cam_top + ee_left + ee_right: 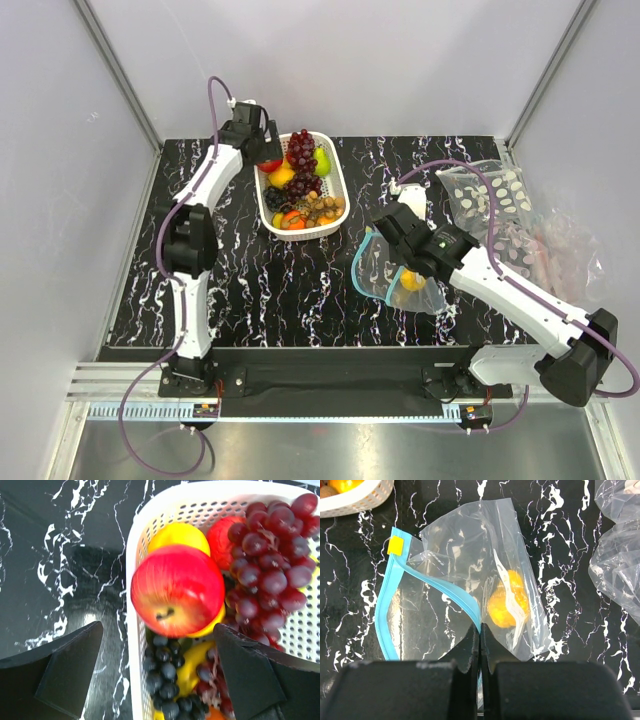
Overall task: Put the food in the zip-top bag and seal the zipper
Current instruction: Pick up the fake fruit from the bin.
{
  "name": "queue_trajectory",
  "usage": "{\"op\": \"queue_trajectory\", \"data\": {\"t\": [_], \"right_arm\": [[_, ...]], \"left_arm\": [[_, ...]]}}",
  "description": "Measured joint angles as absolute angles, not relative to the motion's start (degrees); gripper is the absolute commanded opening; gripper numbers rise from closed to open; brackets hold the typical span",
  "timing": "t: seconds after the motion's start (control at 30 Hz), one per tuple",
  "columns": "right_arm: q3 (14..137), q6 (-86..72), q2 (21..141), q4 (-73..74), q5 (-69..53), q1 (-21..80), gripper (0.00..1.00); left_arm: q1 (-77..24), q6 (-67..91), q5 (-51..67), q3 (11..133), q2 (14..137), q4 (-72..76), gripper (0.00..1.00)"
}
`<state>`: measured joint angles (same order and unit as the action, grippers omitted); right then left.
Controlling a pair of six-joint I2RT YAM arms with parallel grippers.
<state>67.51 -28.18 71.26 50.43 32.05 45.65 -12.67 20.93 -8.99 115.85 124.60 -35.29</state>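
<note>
Black marble-look table (250, 290), white veins all over, pale walls boxing it in on three sides. At the far edge sits the white slotted basket (335, 190), hard plastic with rounded corners, heaped with glossy fruit. The left gripper (157, 630) hangs right over it, jaws spread wide, nothing between them. Just below is the shiny red apple (177, 590), resting against a yellow fruit (177, 535) beside a knobbly bunch of red grapes (272, 565). There's open tabletop to the basket's left. Over on the right is the bag (455, 565), thin, clear and crinkled, with one round orange fruit (507, 605) inside. The right gripper (480, 630) has its jaws pressed together, pinching the teal zipper (447, 587) strip, mouth gaping. A second, oval-patterned bag (495, 200) crowds the right wall
</note>
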Motion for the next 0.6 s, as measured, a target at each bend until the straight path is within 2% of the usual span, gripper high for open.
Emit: {"op": "queue_trajectory", "data": {"t": [0.13,0.27,0.4,0.6], "right_arm": [[67.02,-28.03,71.26,50.33,31.77,45.65,0.01],[66.98,-28.01,71.26,50.30,31.79,45.65,0.01],[66.65,-28.03,71.24,50.19,31.77,45.65,0.01],[66.17,-28.03,71.22,49.76,31.77,45.65,0.01]], "left_arm": [[-12.58,20.93,-7.75,118.19,127.55,-34.85,0.99],[-12.88,20.62,-6.22,119.22,130.02,-33.19,0.93],[-12.95,19.70,-5.82,119.22,130.67,-32.75,0.72],[-13.74,17.87,-7.62,119.22,130.65,-31.92,0.59]]}}
